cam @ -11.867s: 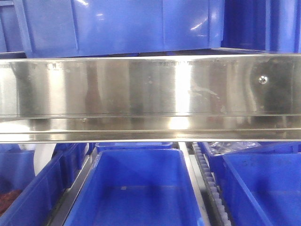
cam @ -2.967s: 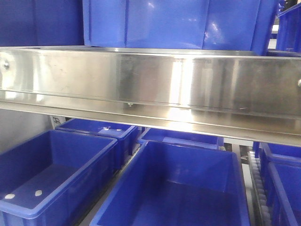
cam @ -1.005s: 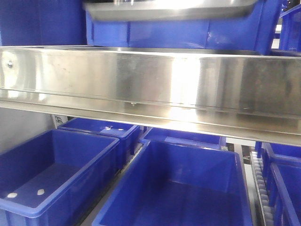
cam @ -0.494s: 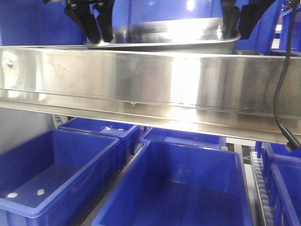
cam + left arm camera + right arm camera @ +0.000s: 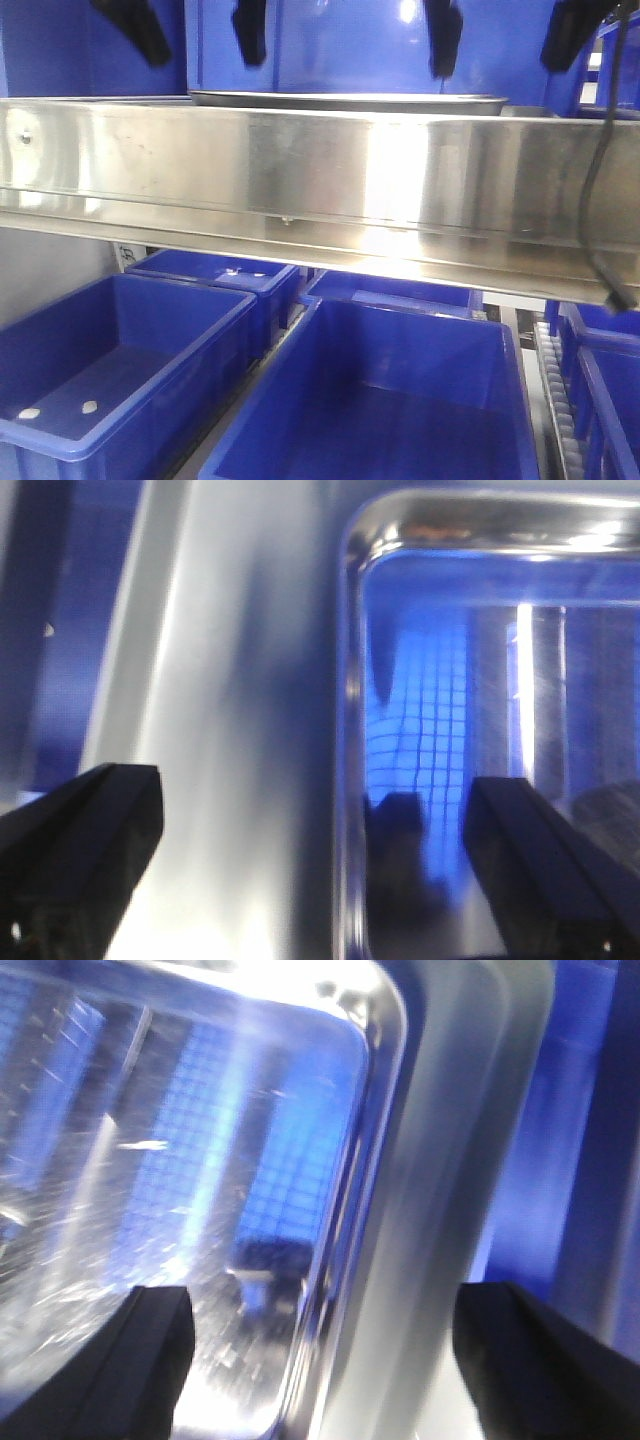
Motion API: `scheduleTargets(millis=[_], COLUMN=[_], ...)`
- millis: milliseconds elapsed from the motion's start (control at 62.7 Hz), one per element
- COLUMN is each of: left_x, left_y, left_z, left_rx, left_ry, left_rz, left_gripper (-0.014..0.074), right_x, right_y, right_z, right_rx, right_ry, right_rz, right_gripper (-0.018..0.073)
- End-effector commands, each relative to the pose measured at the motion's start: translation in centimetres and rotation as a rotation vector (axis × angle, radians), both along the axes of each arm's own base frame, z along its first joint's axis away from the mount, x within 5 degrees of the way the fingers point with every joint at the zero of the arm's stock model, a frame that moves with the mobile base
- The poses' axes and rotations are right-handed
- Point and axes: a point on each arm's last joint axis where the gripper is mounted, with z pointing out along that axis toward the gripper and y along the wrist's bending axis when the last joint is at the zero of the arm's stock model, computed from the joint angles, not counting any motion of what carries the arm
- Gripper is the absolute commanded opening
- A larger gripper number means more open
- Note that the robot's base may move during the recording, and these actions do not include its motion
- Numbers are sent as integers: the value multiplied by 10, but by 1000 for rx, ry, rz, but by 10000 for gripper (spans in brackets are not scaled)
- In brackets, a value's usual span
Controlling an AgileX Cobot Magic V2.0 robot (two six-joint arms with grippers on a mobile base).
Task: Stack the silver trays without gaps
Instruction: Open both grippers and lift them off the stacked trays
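A silver tray [image 5: 345, 99] lies flat just behind the steel rail; only its thin rim shows in the front view, so I cannot tell whether other trays lie under it. My left gripper [image 5: 195, 40] hangs open above its left end, and my right gripper [image 5: 505, 40] hangs open above its right end. In the left wrist view the left gripper [image 5: 315, 870] straddles the tray's [image 5: 450, 710] left rim, one finger [image 5: 85, 850] outside it. In the right wrist view the right gripper [image 5: 320, 1360] straddles the tray's [image 5: 180, 1140] right rim. Neither gripper holds anything.
The long steel rail [image 5: 320, 170] with screws crosses the whole front view. A deep blue bin [image 5: 340, 45] stands behind the tray. More blue bins [image 5: 370, 400] [image 5: 110, 360] sit below the rail. A black cable [image 5: 597, 200] hangs at the right.
Half a second ago both grippers held the tray tilted above the rail. Now it lies flat and lower, both grippers have let go, opened wide and risen.
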Motion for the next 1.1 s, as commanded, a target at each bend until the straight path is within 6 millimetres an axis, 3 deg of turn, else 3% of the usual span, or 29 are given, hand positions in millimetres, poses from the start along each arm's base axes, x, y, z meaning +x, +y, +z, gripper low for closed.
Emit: scheduleTargets(millis=[0, 128, 223, 415, 558, 718, 877, 989, 1085], left_x=[-33, -62, -93, -164, -223, -277, -320, -339, -343], left_y=[11, 27, 45, 82, 110, 136, 160, 171, 174], left_z=[70, 107, 137, 171, 175, 146, 85, 40, 11], left_rx=[-74, -97, -92, -134, -232, -345, -447, -485, -490], left_ry=[-176, -272, -348, -432, -542, -665, -823, -902, -912], left_rz=[-37, -47, -84, -116, -135, -147, -136, -127, -123], left_gripper=[512, 417, 274, -54, -40, -41, -41, -41, -41], right_x=[-23, -49, -70, -126, -169, -197, -220, -228, -232], right_y=[-13, -24, -31, -42, -55, -71, -86, -89, -89], right_z=[51, 80, 100, 124, 119, 94, 60, 33, 5], right_rx=[40, 61, 74, 107, 164, 195, 177, 175, 188], right_ry=[-172, -256, -325, -462, -592, -719, -845, -911, -956], right_rz=[27, 65, 106, 239, 336, 402, 480, 525, 554], right_gripper=[489, 258, 42, 51, 51, 51, 51, 51, 51])
